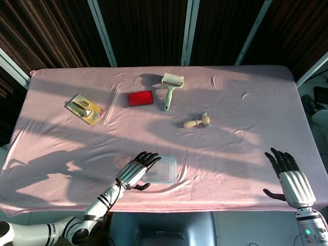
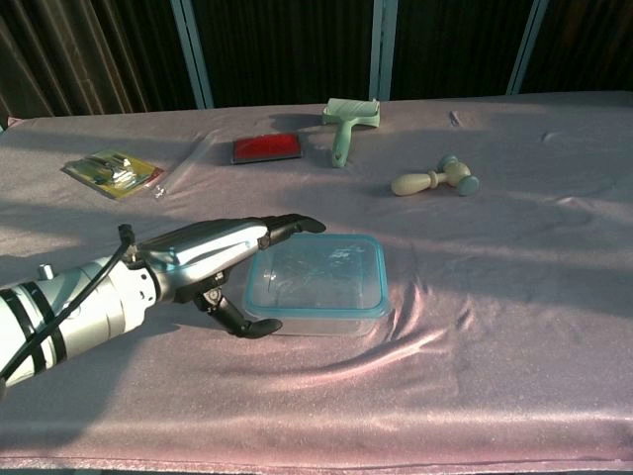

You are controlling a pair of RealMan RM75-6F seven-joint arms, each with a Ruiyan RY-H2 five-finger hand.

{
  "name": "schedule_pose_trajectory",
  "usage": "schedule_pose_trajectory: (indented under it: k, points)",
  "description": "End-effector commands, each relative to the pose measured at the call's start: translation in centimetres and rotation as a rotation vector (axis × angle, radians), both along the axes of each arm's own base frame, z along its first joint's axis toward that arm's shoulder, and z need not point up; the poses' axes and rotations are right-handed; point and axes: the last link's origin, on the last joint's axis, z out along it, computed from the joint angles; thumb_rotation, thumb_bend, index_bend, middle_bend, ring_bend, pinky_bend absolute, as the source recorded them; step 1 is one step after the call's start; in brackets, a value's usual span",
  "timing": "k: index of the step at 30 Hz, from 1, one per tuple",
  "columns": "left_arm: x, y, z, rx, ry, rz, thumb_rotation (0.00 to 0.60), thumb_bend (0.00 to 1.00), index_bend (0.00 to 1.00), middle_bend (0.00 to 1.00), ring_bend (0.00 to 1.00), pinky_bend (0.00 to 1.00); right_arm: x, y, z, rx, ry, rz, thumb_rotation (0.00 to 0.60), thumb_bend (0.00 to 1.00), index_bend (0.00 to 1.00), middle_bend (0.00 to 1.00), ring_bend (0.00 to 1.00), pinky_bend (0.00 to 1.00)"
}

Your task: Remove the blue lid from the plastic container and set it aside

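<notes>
Lid (image 2: 318, 272) sits just right of the left hand (image 2: 213, 259), fingers (image 2: 287, 226) spread, gripping nothing, over its left edge.

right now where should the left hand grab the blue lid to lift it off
Judging by its pose, the blue lid sits flat on the container, so only its raised rim offers purchase. Grip the near-left corner, coming from the left, where the left hand is open with its thumb low beside that edge.
</notes>
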Motion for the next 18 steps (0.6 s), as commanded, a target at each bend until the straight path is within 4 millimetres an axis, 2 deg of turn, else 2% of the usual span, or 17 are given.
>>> schedule_pose_trajectory:
  k: [1, 9, 11, 14, 17, 18]
  points:
    - [-0.2, 0.2, -0.3, -0.004, 0.007, 0.01, 0.6, 0.26, 0.0, 0.0, 0.0, 0.0, 0.0, 0.0, 0.0, -0.001, 0.0, -0.001, 0.6, 0.14, 0.0, 0.0, 0.0, 0.0]
    - [-0.3, 0.7, -1.0, 0.005, 0.019, 0.017, 0.6, 0.26, 0.0, 0.0, 0.0, 0.0, 0.0, 0.0, 0.1, -0.001, -0.004, -0.002, 0.6, 0.14, 0.0, 0.0, 0.0, 0.0]
    - [-0.3, 0.7, -1.1, 0.01, 0.021, 0.016, 0.6, 0.26, 0.0, 0.04, 0.01, 0.02, 0.0, 0.0, 0.1, -0.002, -0.005, -0.001, 0.6, 0.14, 0.0, 0.0, 0.0, 0.0]
    - [-0.3, 0.7, -1.1, 0.013, 0.021, 0.016, 0.6, 0.26, 0.0, 0.15, 0.08, 0.06, 0.0, 0.0, 0.1, -0.002, -0.005, -0.001, 0.6, 0.14, 0.0, 0.0, 0.0, 0.0]
    - [-0.2, 0.8, -1.3, 0.022, 0.024, 0.015, 0.6, 0.27, 0.0, 0.45, 0.29, 0.16, 0.1, -0.1, 0.0, 0.001, -0.006, 0.001, 0.6, 0.14, 0.0, 0.0, 0.0, 0.0]
    - [-0.2, 0.7, -1.4, 0.026, 0.025, 0.017, 0.6, 0.27, 0.0, 0.5, 0.34, 0.18, 0.1, -0.2, -0.1, 0.005, -0.005, 0.003, 0.6, 0.14, 0.0, 0.0, 0.0, 0.0]
